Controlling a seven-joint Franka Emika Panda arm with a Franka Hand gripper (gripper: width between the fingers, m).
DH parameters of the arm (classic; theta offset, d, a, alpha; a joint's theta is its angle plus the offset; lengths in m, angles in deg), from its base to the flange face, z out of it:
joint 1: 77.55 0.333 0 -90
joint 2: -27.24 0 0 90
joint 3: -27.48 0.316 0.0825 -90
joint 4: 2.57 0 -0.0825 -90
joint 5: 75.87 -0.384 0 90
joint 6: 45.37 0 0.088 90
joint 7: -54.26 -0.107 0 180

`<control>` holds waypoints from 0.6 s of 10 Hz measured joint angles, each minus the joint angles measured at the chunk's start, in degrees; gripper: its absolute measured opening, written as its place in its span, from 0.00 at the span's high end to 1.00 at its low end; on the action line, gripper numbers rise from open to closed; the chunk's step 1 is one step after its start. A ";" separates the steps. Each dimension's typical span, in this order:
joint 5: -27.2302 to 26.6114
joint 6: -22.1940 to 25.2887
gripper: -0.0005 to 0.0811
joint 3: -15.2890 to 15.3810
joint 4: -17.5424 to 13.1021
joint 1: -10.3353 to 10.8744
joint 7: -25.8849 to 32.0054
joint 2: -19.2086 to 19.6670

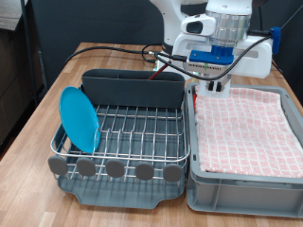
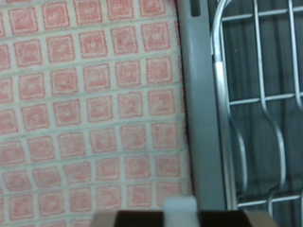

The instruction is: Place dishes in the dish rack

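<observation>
The dish rack [image 1: 128, 128], silver wire on a dark grey tray, stands at the centre-left of the exterior view. A round light-blue plate [image 1: 80, 119] stands upright in the rack's slots at its left end. My gripper [image 1: 214, 88] hangs over the far left corner of the grey bin, just right of the rack's back corner. Its fingers are small and dark there, and nothing shows clearly between them. The wrist view looks down on the bin's pink cloth [image 2: 90, 104], the bin wall [image 2: 199, 113] and rack wires [image 2: 260, 104]. A small white shape [image 2: 180, 210] sits at that frame's edge; I cannot identify it.
A grey bin [image 1: 246, 184] lined with pink checked cloth fills the exterior view's right. A dark grey caddy [image 1: 133, 87] spans the rack's back, with round grey discs [image 1: 115, 169] along its front. Cables [image 1: 175, 59] trail behind on the wooden table [image 1: 38, 123].
</observation>
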State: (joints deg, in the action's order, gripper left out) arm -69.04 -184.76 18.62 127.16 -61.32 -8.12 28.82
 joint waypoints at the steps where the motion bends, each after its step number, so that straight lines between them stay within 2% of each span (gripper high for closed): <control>1: 0.33 0.00 0.91 -0.78 -1.26 -0.49 4.37 0.71; 4: 0.13 -1.45 0.91 -2.80 -6.57 -2.48 17.73 4.03; 6: -0.98 -3.13 0.91 -3.40 -10.32 -4.02 24.16 6.69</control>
State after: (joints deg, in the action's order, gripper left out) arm -70.02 -187.89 15.22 116.85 -65.34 16.04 35.51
